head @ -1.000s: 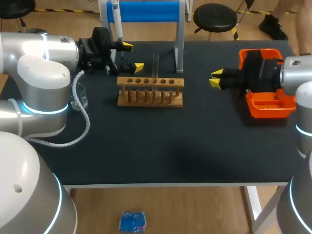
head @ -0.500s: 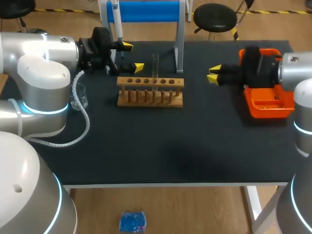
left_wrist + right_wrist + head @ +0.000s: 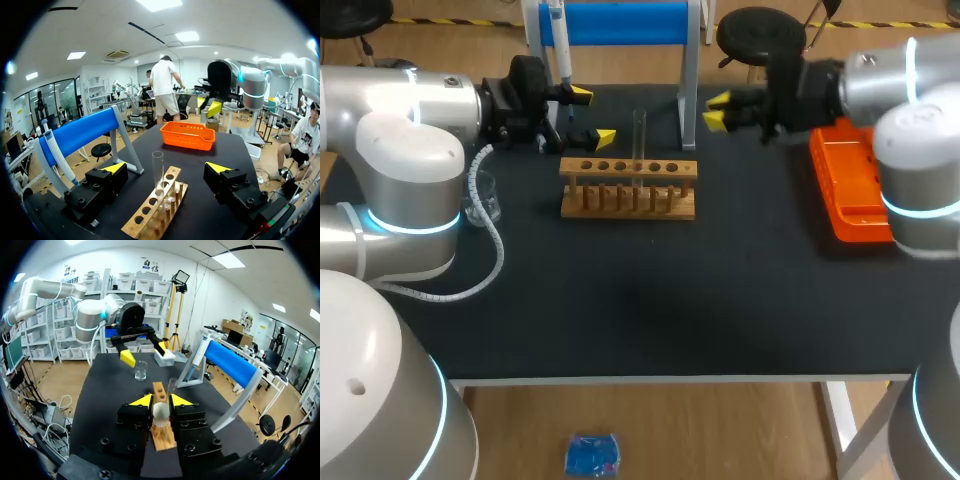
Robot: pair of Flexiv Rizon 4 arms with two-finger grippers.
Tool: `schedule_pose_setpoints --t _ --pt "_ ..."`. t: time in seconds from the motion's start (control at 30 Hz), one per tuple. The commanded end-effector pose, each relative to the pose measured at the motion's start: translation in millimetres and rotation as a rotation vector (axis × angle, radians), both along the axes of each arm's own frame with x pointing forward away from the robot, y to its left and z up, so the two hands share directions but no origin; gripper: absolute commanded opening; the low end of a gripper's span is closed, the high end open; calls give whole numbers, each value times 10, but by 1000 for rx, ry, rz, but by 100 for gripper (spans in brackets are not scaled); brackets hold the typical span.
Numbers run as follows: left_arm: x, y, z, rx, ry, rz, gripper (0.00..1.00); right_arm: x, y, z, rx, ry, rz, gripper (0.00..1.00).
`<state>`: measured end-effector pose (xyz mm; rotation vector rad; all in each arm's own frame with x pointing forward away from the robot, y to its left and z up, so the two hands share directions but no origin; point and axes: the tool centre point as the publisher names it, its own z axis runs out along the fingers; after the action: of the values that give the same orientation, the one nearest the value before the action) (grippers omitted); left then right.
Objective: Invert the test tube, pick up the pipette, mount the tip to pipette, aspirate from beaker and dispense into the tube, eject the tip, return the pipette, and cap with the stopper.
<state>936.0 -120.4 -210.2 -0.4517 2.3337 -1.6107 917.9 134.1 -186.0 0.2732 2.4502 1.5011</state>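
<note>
The test tube (image 3: 640,132) is standing upright, mouth up, in a hole of the wooden rack (image 3: 628,186). The right gripper (image 3: 719,108) is hanging off the rack's right end, toward its far side, fingers pinching a pale round stopper (image 3: 160,412). The left gripper (image 3: 591,117) is sitting spread and empty behind the rack's left end. For capping, the stopper should be centred over the tube mouth before descending. The approach should be straight down with light pressure, because a sideways push would likely tilt the glass or shift the rack.
</note>
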Motion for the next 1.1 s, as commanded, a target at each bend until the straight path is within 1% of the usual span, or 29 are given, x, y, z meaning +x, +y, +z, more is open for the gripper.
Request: schedule_pose_setpoints --t 0.03,0.2,0.5,0.83,1.1 --pt "-1 1 -8 -2 -2 0 100 300 417 -55 -43 30 26 0" --pt "-1 1 -8 -2 -2 0 100 385 641 -75 -47 28 46 0" --pt "-1 1 -8 -2 -2 0 100 458 860 -179 -47 28 55 0" --pt "-1 1 -8 -2 -2 0 100 564 956 -210 -44 26 52 0" --pt "-1 1 -8 -2 -2 0 100 651 996 -282 -45 29 50 0"
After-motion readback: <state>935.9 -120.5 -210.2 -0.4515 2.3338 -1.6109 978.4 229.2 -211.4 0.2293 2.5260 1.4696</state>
